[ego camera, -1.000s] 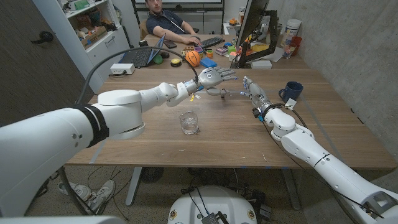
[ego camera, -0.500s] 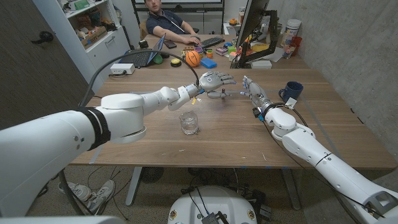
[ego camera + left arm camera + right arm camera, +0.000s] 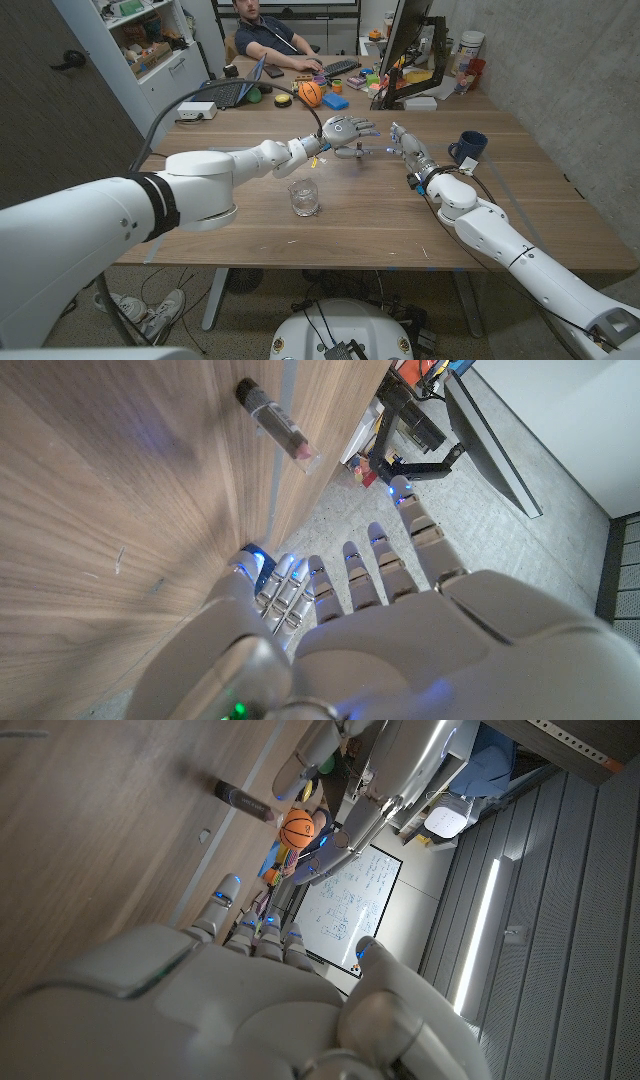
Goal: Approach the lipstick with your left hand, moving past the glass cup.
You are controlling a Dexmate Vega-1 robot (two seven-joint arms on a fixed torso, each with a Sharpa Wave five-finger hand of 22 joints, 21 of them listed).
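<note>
Lipstick standing free on table; left hand spread above, beyond glass cup, ready for reaching.

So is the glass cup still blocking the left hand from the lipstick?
No. The glass cup sits nearer the robot than the left hand, and only bare table lies between that hand and the lipstick.

A dark blue mug stands near the table's right edge. Along the far edge sit an open laptop, a white box, an orange ball, a keyboard and a monitor among colourful toys. A person sits behind the far edge, with white shelves by the far left corner.
</note>
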